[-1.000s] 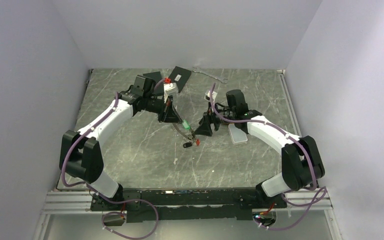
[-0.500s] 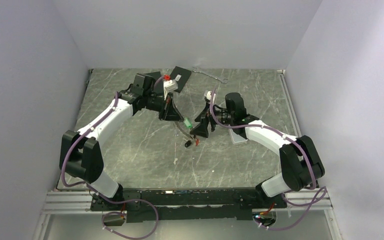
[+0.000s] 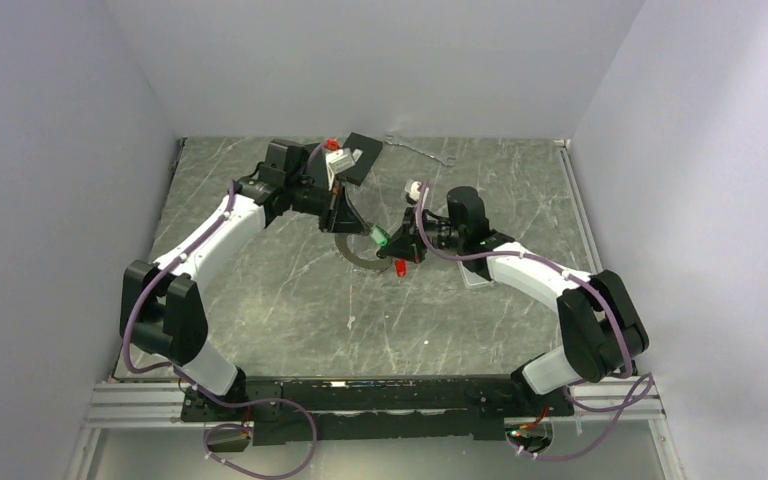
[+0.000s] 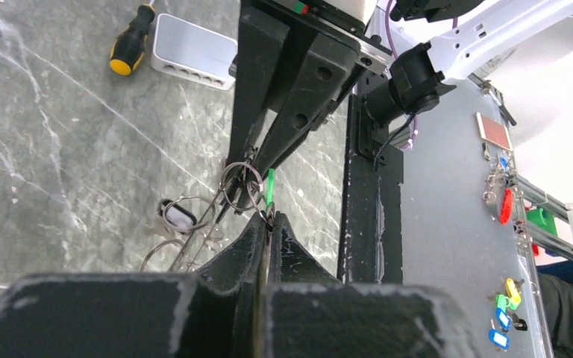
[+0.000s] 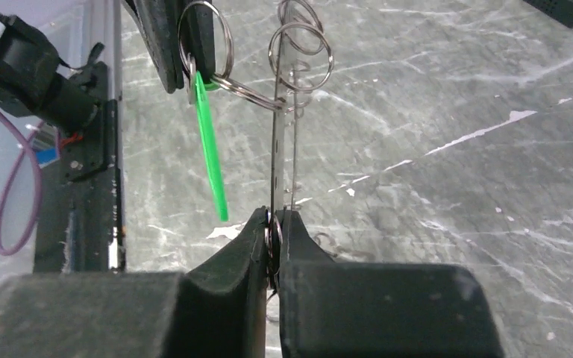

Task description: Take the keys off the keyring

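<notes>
**Both claws closed, nearly tip to tip**

I have both arms stretched inward and meeting at the centre. My left claw [image 3: 346, 222] points right and my right claw [image 3: 406, 246] points left, just beside each other, each with its jaws pinched tight.

We find a robotics test lab. A left arm [image 3: 210, 240] and a right arm [image 3: 530, 270] are bolted to an aluminium rail [image 3: 135, 403] at the edge of a grey marbled table [image 3: 290, 320], boxed in by plain pale walls [image 3: 60, 150]. Purple cable [image 3: 143, 290] runs along the arms. A screwdriver [image 4: 128, 48] lies beside a small white ported box [image 4: 194, 52]. A grey side panel [image 4: 440, 224] carries coloured tags [image 4: 504, 205].
</notes>
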You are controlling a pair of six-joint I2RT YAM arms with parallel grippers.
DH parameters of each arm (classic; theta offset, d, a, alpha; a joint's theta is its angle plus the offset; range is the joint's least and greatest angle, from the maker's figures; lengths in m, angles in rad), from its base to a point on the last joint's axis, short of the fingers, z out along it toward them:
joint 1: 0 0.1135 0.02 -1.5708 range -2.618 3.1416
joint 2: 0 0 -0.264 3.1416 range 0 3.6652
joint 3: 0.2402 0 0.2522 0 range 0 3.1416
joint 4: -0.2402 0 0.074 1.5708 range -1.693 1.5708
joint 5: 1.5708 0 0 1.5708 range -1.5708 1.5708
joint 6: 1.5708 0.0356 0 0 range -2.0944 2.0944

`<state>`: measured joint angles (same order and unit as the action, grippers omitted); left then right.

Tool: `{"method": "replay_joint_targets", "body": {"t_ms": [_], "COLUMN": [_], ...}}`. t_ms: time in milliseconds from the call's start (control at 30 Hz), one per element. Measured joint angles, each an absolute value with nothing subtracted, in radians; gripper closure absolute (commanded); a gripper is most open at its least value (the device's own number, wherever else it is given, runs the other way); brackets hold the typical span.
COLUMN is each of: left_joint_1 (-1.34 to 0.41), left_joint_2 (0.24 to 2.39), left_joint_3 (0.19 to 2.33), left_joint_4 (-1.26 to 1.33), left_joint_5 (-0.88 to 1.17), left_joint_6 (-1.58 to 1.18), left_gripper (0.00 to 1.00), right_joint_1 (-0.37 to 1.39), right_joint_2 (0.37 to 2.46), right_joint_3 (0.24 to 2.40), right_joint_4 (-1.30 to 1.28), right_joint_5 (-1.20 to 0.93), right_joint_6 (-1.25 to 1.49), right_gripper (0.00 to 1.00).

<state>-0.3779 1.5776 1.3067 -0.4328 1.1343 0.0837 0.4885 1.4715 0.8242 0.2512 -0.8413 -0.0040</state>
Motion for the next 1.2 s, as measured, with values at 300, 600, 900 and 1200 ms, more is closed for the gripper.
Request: {"method": "replay_joint_targets", "body": {"t_ms": [300,600,900,1200], "left_joint_1": [-0.234,-0.091,-0.125,-0.258], "left_joint_2": [1.552,1.434,1.447,1.507], "left_joint_3": [1.376,1.198,0.929,0.902], "left_joint_4": [-0.459,-0.273,0.38,0.759], "left_joint_5": [1.137,1.19,1.247,1.252], "left_joint_6": [0.028,-0.123,-0.632,-0.883], "left_gripper": [0.11,0.04,0.06,0.55], "right_joint_1": [0.42,0.34,0.344,0.348], "right_joint_2": [1.481,1.514,1.541,1.583], "right_joint_3": [0.842,0.748,0.719,0.706], "right_joint_4": [0.342,0.867,1.228,1.357], "right_joint_5": [-0.961,-1.058,-1.027,-0.974], "right_joint_6": [0.223,0.721,1.024,1.132], "right_gripper": [1.0,1.0,1.0,1.0]}}
